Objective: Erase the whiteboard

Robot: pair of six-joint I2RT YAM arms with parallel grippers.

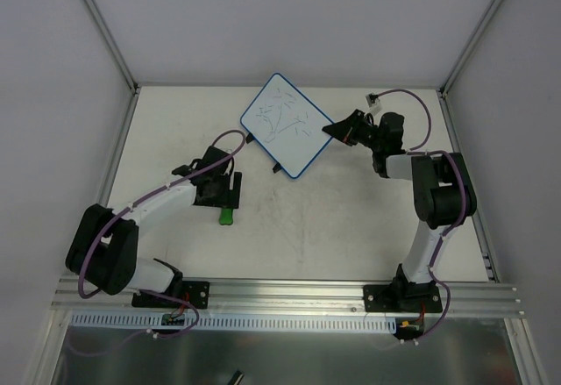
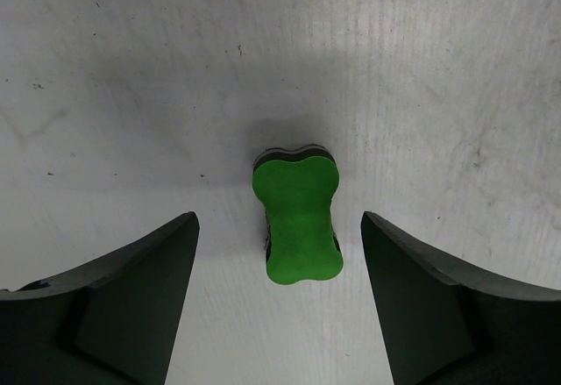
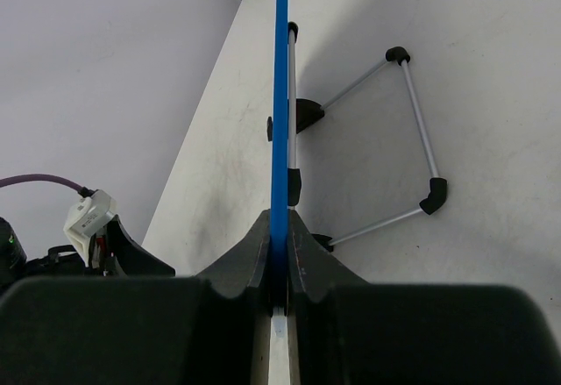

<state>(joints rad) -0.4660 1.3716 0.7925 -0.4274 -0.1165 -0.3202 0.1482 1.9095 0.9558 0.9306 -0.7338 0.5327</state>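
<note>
The whiteboard (image 1: 285, 124), white with a blue frame and dark scribbles, lies tilted at the back middle. My right gripper (image 1: 338, 129) is shut on its right edge; the right wrist view shows the blue edge (image 3: 280, 113) clamped between the fingers (image 3: 241, 262), with the board's folding metal stand (image 3: 412, 122) beside it. A green eraser block (image 1: 226, 217) lies on the table; in the left wrist view the eraser (image 2: 297, 214) sits just ahead of and between the fingers. My left gripper (image 1: 223, 194) is open and empty above it, and shows in the left wrist view (image 2: 280, 293).
White walls with aluminium posts (image 1: 101, 25) enclose the table on three sides. An aluminium rail (image 1: 289, 293) runs along the near edge by the arm bases.
</note>
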